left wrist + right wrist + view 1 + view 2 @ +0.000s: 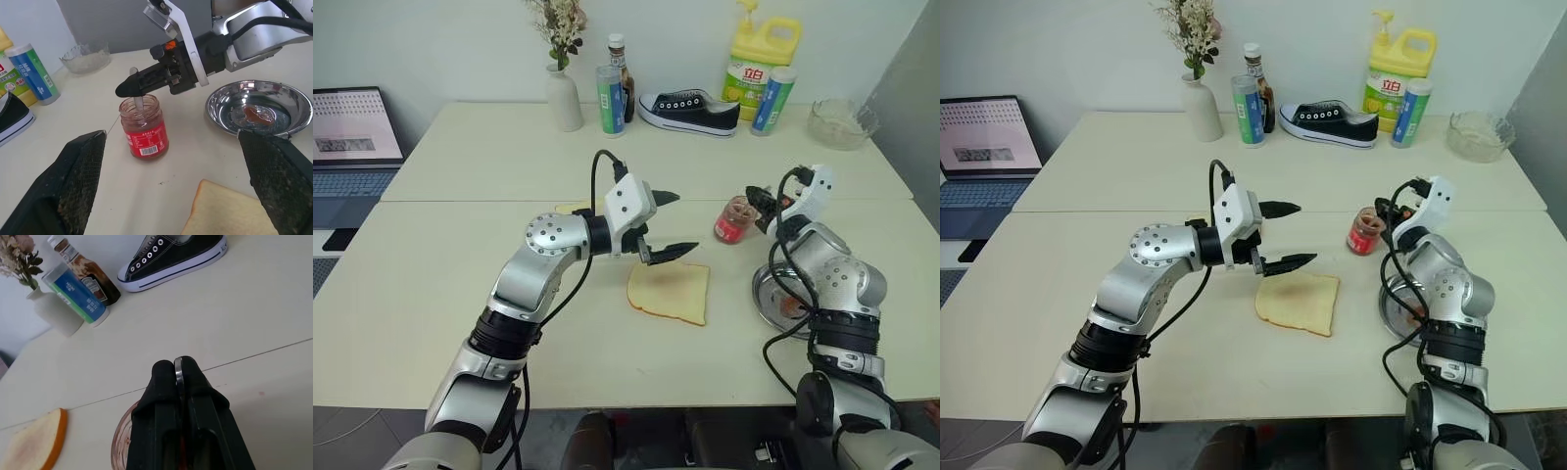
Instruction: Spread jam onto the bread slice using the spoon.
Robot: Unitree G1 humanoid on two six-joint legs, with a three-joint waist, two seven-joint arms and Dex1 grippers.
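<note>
Both arms are brushed silver metal with rounded joint housings and black ribbed collars, black cables looping alongside. Each wrist carries a white angular block. The left hand [666,225] and right hand [128,87] end in black tapered fingers.

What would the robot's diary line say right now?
right gripper: shut on spoon, dipped in jam | left gripper: open, empty | bread slice: bare

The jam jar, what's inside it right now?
Red jam partly fills the jar, and the spoon held by the right tool dips into it. The spoon's bowl is hidden in the jam.
</note>
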